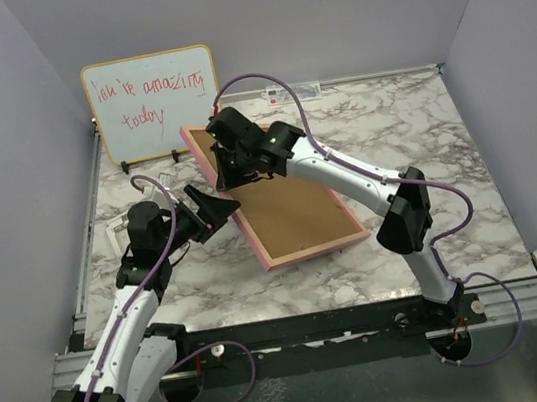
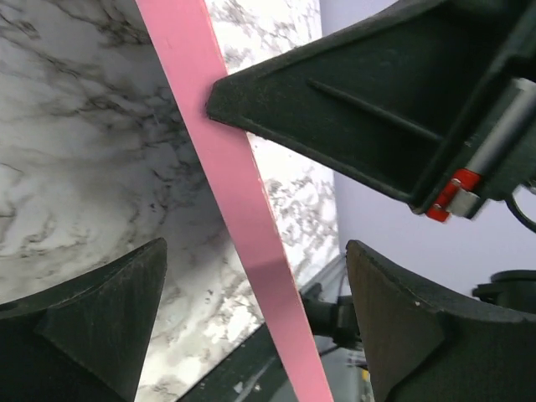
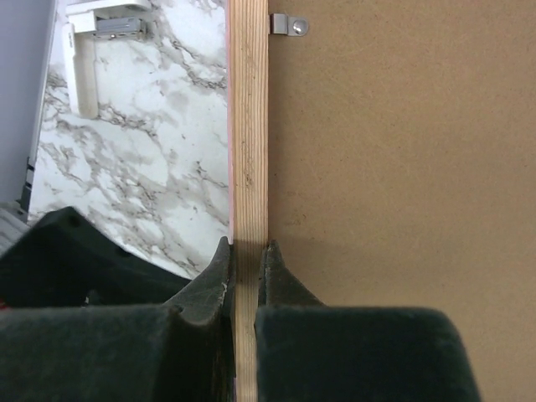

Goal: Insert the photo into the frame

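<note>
The frame (image 1: 297, 219) is held back up above the marble table, its brown backing board (image 3: 402, 167) facing me inside the pinkish wood border (image 3: 248, 126). My right gripper (image 3: 248, 247) is shut on that border at the frame's far left part; in the top view it (image 1: 227, 172) sits over the frame's upper left. My left gripper (image 2: 255, 276) stands open with the pink frame edge (image 2: 226, 167) running between its fingers, a gap on each side. From above it (image 1: 219, 206) is at the frame's left edge. The photo is hidden.
A yellow-edged whiteboard (image 1: 153, 102) with red handwriting stands at the back left, just behind the frame's far corner. A metal clip (image 3: 289, 25) holds the backing board. Grey walls close in the marble table (image 1: 419, 128) on three sides.
</note>
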`<state>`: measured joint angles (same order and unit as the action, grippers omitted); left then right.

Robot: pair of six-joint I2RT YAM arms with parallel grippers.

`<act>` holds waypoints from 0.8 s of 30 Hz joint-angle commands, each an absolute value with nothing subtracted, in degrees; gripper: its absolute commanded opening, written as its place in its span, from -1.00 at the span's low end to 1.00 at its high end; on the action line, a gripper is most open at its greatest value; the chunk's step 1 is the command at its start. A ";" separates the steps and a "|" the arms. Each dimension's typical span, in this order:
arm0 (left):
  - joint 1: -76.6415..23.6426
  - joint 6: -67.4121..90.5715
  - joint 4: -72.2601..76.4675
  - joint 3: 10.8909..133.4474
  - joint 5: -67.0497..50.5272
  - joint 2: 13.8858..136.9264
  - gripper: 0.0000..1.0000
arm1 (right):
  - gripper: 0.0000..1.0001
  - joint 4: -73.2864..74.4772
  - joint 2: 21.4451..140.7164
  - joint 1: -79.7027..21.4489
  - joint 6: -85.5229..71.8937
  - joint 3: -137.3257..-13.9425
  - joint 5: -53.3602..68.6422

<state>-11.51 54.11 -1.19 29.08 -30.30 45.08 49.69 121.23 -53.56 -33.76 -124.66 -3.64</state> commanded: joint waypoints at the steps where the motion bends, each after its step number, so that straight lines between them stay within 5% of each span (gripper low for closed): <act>1: -11.79 61.56 7.41 28.61 -36.32 49.79 0.76 | -0.99 47.08 120.08 -54.01 -37.01 -128.58 -0.70; 6: -11.81 61.18 5.73 29.96 -36.43 54.48 0.59 | -0.99 45.56 120.65 -54.00 -39.28 -129.41 1.41; 13: -11.78 60.75 3.87 33.16 -36.68 56.27 -0.21 | -0.96 47.57 120.77 -54.05 -38.78 -130.17 -0.61; 21: -11.78 58.52 -3.42 38.05 -36.41 57.67 -0.80 | 0.02 51.80 111.65 -54.05 -37.07 -125.24 -11.82; 24: -11.82 59.15 -5.54 40.83 -35.95 58.08 -0.97 | 0.19 50.73 105.51 -54.05 -34.23 -120.49 -14.77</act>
<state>-11.73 60.16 -4.38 34.85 -35.55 58.30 50.24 115.61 -53.69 -37.10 -123.94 -7.64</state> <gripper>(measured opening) 0.300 0.559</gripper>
